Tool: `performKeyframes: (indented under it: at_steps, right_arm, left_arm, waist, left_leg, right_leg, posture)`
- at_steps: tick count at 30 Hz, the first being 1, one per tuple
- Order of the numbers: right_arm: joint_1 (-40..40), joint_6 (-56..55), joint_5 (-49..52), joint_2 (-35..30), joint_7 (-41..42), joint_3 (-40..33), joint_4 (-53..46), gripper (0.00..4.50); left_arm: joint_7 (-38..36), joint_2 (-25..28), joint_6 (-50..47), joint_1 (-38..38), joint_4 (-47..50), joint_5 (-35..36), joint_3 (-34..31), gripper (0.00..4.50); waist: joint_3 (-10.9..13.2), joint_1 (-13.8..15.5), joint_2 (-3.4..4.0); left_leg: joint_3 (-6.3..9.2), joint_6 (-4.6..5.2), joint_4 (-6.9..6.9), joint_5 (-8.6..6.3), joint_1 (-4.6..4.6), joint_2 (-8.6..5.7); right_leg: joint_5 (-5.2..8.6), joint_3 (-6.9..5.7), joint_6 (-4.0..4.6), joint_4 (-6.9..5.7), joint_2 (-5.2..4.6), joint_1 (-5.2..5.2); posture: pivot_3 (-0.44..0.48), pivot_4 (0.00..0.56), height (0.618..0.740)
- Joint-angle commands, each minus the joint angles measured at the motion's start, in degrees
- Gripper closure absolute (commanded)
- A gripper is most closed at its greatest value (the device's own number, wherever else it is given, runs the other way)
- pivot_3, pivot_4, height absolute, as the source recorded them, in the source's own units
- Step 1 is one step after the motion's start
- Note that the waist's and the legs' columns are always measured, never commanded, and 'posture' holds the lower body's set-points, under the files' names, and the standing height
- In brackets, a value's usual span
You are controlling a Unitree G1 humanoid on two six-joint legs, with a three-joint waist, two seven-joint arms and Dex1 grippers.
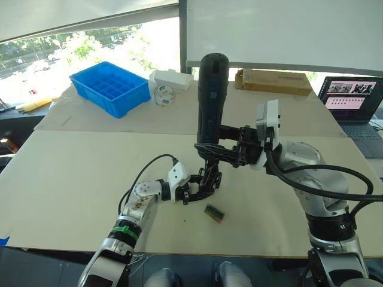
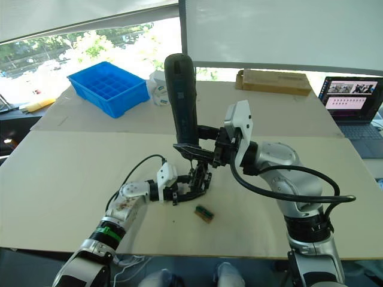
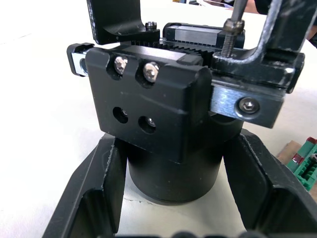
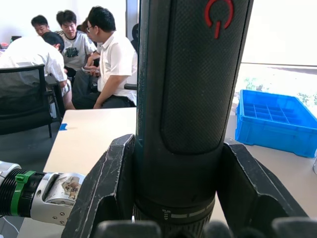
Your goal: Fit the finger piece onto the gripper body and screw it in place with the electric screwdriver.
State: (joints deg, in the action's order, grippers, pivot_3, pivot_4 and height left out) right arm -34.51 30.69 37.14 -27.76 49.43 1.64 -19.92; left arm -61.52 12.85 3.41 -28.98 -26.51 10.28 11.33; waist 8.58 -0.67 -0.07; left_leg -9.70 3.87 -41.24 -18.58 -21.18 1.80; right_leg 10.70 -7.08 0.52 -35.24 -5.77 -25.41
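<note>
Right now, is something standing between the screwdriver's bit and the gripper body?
A screw does. The electric screwdriver stands upright in the right end effector, its bit already down at the screw.

Black electric screwdriver (image 1: 212,98), red power symbol; black gripper body (image 3: 163,114); blue tray (image 1: 111,87).
</note>
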Motion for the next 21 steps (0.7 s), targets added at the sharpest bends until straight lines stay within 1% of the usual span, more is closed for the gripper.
performKeyframes:
  at_steps: [1, 13, 21]
  right_arm:
    - [0.3, -0.5, 0.4, 0.0, 0.0, -0.2, -2.3, 2.6]
    - [3.0, -2.3, -2.6, -0.1, 0.4, 2.1, -2.3, 2.6]
    - [3.6, 0.4, -2.4, -0.3, -0.7, 3.7, -2.6, 2.6]
  left_arm:
    - [-0.8, 0.1, -0.8, 0.7, 1.4, -0.2, 1.1, 2.12]
    - [-0.4, 0.1, -1.1, 2.4, 2.2, -0.5, 1.2, 2.12]
    - [0.8, 0.2, 0.3, 3.5, 1.8, -1.1, 0.8, 2.12]
  waist:
    - [0.0, 0.0, 0.0]
    - [0.0, 0.0, -0.01]
    - [-0.1, 0.0, -0.02]
  left_leg:
    - [0.0, 0.0, 0.0, 0.0, 0.0, 0.0]
    - [0.01, 0.0, 0.01, 0.0, 0.08, 0.01]
    - [0.02, 0.0, 0.02, 0.0, 0.15, 0.02]
  right_leg:
    - [0.0, 0.0, 0.0, 0.0, 0.0, 0.0]
    - [0.0, 0.0, 0.0, 0.01, 0.0, 0.08]
    - [0.0, 0.0, 0.01, 0.0, 0.0, 0.15]
  posture:
    - [0.0, 0.15, 0.74]
    - [0.0, 0.15, 0.74]
    - [0.0, 0.15, 0.74]
